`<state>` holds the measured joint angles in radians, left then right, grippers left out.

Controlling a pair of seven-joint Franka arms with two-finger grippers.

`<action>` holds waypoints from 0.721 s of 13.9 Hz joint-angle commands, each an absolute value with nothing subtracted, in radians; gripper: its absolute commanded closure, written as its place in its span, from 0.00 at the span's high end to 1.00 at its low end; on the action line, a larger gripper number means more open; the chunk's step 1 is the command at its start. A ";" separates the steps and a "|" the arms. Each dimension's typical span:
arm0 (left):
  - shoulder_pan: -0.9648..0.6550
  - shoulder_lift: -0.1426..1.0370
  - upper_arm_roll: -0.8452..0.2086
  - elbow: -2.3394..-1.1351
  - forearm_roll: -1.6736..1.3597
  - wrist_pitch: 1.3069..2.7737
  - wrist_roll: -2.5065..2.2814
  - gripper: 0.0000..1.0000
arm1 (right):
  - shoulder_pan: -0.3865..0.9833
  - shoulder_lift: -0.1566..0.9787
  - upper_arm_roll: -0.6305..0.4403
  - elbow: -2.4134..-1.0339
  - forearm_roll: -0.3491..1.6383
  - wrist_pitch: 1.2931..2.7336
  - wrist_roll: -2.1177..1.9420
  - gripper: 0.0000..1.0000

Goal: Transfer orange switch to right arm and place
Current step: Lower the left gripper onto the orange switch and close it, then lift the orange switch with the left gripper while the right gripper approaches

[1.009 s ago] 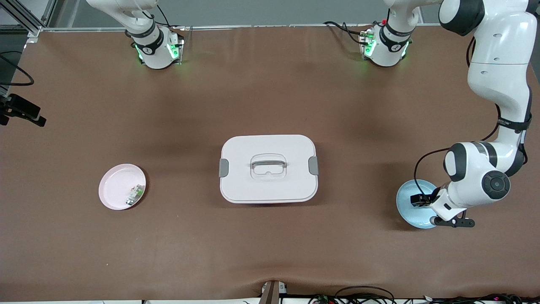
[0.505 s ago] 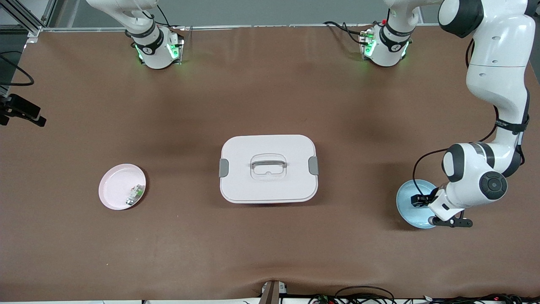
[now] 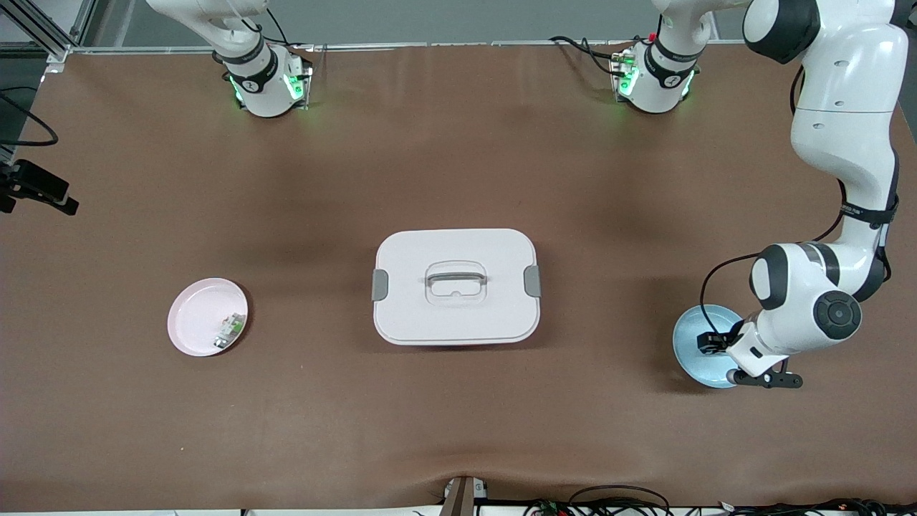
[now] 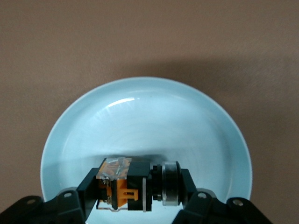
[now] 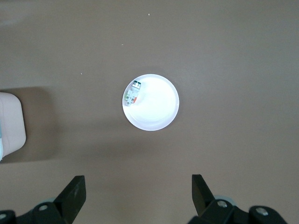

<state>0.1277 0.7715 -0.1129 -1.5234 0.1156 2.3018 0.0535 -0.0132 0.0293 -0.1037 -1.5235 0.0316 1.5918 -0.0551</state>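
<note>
The orange switch point(image 4: 125, 187), a stubby black body with orange parts and a round end, lies sideways between my left gripper's point(image 4: 138, 187) fingers, low over the pale blue plate point(image 4: 145, 112). The left gripper is shut on it. In the front view the left gripper point(image 3: 716, 342) is over the blue plate point(image 3: 689, 345) at the left arm's end of the table. My right gripper point(image 5: 138, 191) is open and empty, high over bare table, and is at the left edge of the front view.
A pink plate point(image 3: 195, 312) with a small green-white part point(image 3: 229, 330) sits at the right arm's end; both show in the right wrist view, plate point(image 5: 156, 109) and part point(image 5: 132, 93). A closed white box with a handle point(image 3: 455, 287) stands mid-table.
The left arm's wrist has shifted slightly over the blue plate. Nothing else has moved.
</note>
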 commanded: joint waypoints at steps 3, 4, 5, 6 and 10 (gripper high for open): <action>0.127 0.664 -0.123 -1.528 0.114 2.221 0.046 0.00 | -0.017 0.038 -0.098 -1.497 0.031 1.577 -0.066 1.00; 0.127 0.643 -0.130 -1.528 0.107 2.200 0.040 0.00 | -0.018 0.038 -0.098 -1.499 0.032 1.575 -0.067 1.00; 0.130 0.623 -0.144 -1.528 0.089 2.175 0.022 0.00 | -0.017 0.038 -0.098 -1.499 0.032 1.575 -0.066 1.00; 0.130 0.598 -0.150 -1.526 0.065 2.149 0.005 0.00 | -0.017 0.038 -0.098 -1.499 0.032 1.575 -0.067 1.00; 0.121 0.517 -0.189 -1.525 0.009 2.048 -0.144 0.00 | -0.012 0.038 -0.095 -1.499 0.034 1.577 -0.066 1.00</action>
